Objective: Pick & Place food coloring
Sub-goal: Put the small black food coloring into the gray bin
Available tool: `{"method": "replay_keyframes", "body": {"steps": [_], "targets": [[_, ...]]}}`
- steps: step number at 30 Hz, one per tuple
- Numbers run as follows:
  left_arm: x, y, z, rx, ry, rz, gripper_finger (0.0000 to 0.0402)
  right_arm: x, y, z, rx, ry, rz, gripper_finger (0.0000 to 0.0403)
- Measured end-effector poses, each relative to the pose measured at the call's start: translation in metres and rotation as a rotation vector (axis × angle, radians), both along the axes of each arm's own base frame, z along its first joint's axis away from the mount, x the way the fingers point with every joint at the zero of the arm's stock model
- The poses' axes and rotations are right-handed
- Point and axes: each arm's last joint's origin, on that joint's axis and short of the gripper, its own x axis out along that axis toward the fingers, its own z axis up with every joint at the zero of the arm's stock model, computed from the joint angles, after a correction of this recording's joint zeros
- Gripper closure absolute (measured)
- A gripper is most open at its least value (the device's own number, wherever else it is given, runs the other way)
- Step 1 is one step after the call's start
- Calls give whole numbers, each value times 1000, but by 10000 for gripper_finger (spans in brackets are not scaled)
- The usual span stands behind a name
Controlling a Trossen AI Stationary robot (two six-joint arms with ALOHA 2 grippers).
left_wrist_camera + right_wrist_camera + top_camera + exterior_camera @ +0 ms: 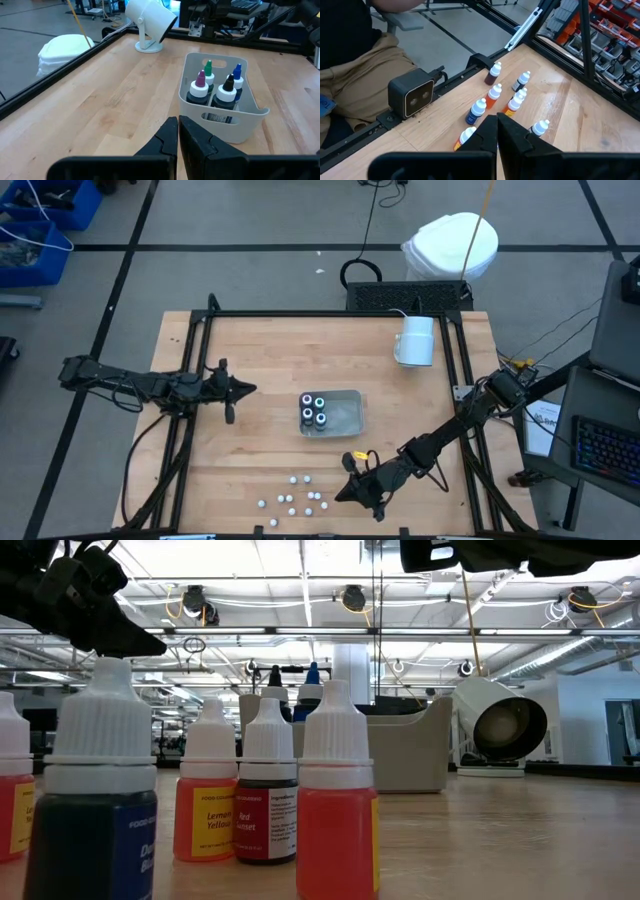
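Tabletop [260,370]: dropper bottles [300,498] beside right fingers [345,488].

A robotics lab or workshop is shown: a wooden worktop [270,360] is framed by black metal rails [330,313], cables [372,220] are trailed across a taped grey floor [250,220], and exposed ceiling ducting [330,632] and storage racks [610,30] are seen beyond.

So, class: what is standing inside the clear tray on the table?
The tray holds four dark bottles with coloured tips (green, blue, purple, black), grouped at one end. Its wall hides their bases, and the label text cannot be read.
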Motion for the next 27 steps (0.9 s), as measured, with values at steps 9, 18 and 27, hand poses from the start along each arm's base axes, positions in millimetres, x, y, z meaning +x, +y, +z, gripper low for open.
{"method": "replay_keyframes", "body": {"steps": [9,18,27], "targets": [[0,0,0,1,0,0,378,1,-1,0,6,3,-5,403],[0,0,0,11,2,-3,378,1,-1,0,13,7,-8,403],[0,-1,-1,-12,8,-51,378,2,-3,0,15,7,-16,403]]}}
